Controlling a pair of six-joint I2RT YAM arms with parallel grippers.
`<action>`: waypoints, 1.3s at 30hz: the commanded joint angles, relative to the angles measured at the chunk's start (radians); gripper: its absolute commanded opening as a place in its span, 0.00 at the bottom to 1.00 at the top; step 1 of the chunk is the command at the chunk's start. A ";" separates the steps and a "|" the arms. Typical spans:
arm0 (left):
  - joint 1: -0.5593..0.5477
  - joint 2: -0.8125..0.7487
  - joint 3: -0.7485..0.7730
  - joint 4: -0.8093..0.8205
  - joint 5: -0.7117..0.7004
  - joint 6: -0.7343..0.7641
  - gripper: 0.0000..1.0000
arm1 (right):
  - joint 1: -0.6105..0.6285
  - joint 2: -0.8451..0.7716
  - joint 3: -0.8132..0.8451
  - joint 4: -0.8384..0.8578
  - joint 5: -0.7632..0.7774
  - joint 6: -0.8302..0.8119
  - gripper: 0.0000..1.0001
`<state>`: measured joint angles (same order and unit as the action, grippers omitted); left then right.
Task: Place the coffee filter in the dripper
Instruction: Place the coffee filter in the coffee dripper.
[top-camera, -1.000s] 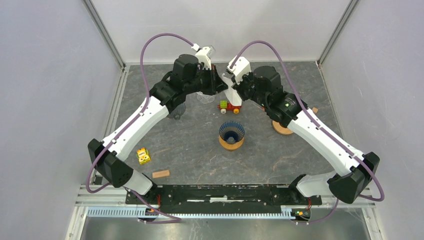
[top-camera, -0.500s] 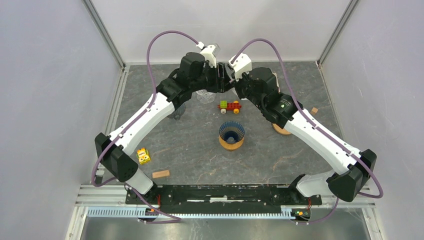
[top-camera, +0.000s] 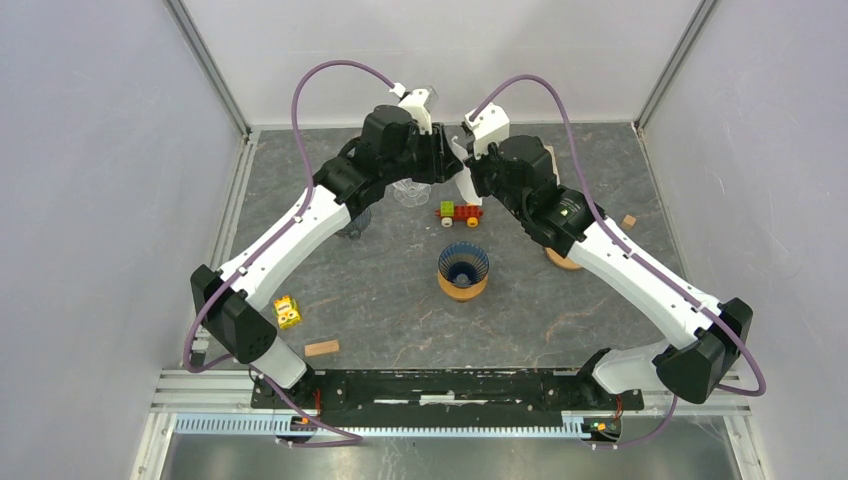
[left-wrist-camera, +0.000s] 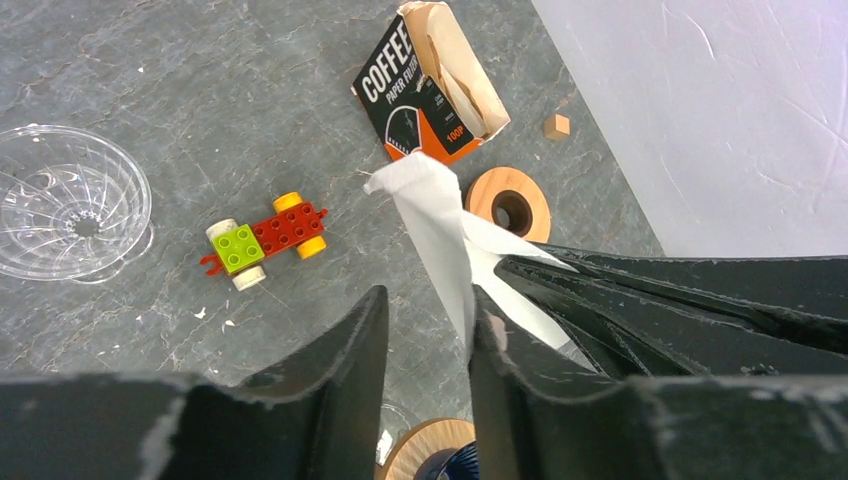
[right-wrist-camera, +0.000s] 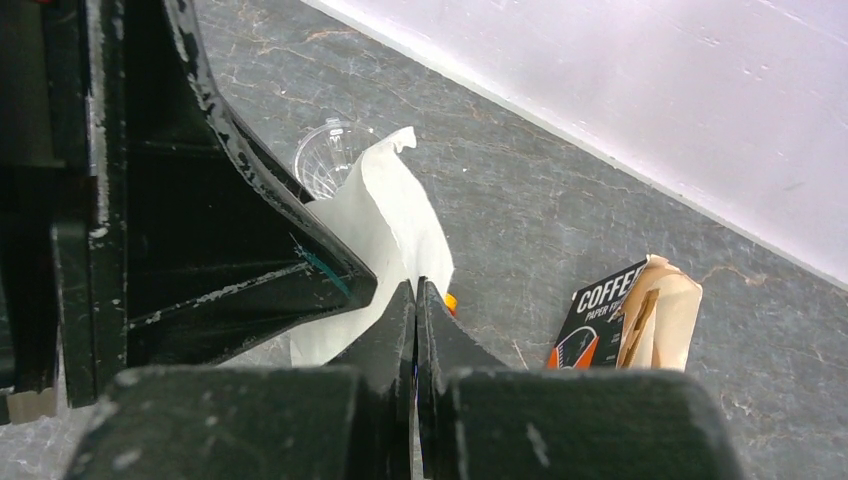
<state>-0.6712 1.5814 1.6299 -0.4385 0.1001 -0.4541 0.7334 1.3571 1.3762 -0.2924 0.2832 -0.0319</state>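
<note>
Filter (left-wrist-camera: 441, 232) (white) aloft, grey tabletop (top-camera: 380, 292); pale walls (top-camera: 100, 200)

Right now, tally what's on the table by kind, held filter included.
Drippers: 2 (clear glass dripper, blue dripper on wooden stand)
Paper coffee filter: 1
Coffee filter box: 1
Wooden pieces: 3 (wooden ring, wooden cube, wooden block)
Toys: 2 (brick car, yellow block)
Total: 9, plus one half-hidden grey thing I can't identify
</note>
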 joint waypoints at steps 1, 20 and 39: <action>-0.011 0.004 0.024 0.047 -0.031 0.012 0.36 | 0.005 0.003 -0.008 0.058 0.027 0.030 0.00; -0.051 0.014 0.057 0.003 -0.182 0.137 0.02 | 0.038 0.020 -0.024 0.089 0.118 -0.014 0.00; -0.053 -0.042 0.007 0.027 -0.180 0.200 0.14 | 0.040 -0.006 -0.050 0.110 0.123 -0.063 0.00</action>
<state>-0.7204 1.5810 1.6295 -0.4431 -0.0807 -0.2993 0.7704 1.3746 1.3312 -0.2226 0.4053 -0.0860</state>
